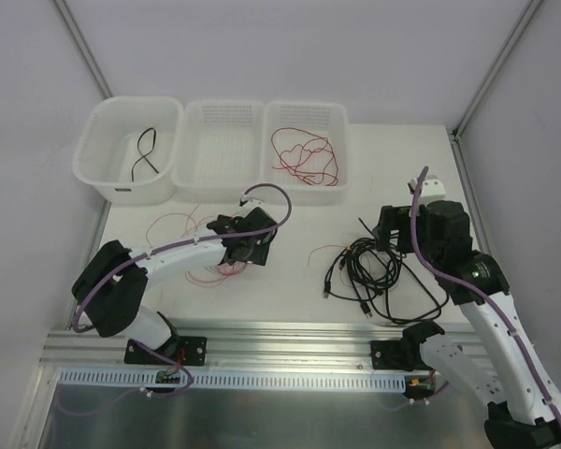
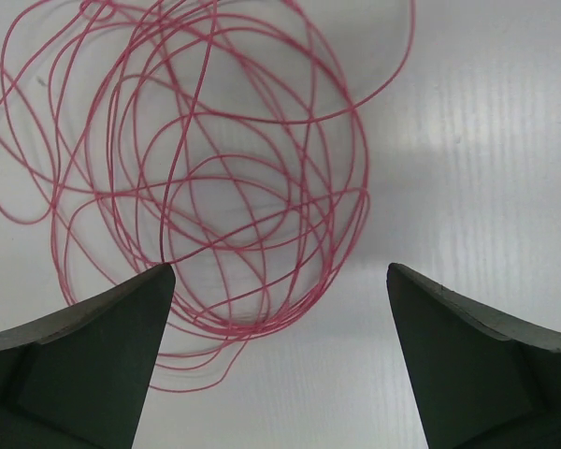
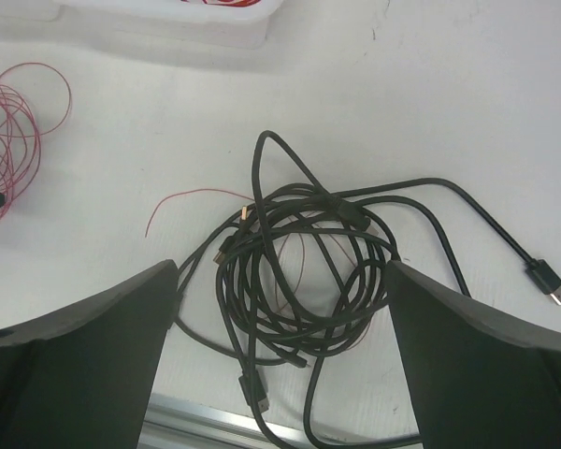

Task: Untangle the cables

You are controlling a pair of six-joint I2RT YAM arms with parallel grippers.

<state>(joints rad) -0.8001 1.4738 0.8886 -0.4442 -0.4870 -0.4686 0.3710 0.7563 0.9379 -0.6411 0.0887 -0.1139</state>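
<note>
Progress looks about halfway: up top, a black cable (image 1: 146,154) and a red wire (image 1: 304,157) sit in the bins (image 1: 122,192), left wrist shows the left jaws wide open and empty over the pink coil (image 2: 220,178), and right wrist shows the right jaws just as wide and empty above the black tangle (image 3: 238,271) on the bench (image 3: 449,94).

Pink wire coil (image 2: 226,192) partly beyond the top edge; black cable tangle (image 3: 341,208) partly beyond the bottom.

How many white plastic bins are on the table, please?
3, in a row along the far edge: the left bin holds a black cable, the middle bin shows nothing inside, the right bin holds red wire. None seems hidden.
</note>
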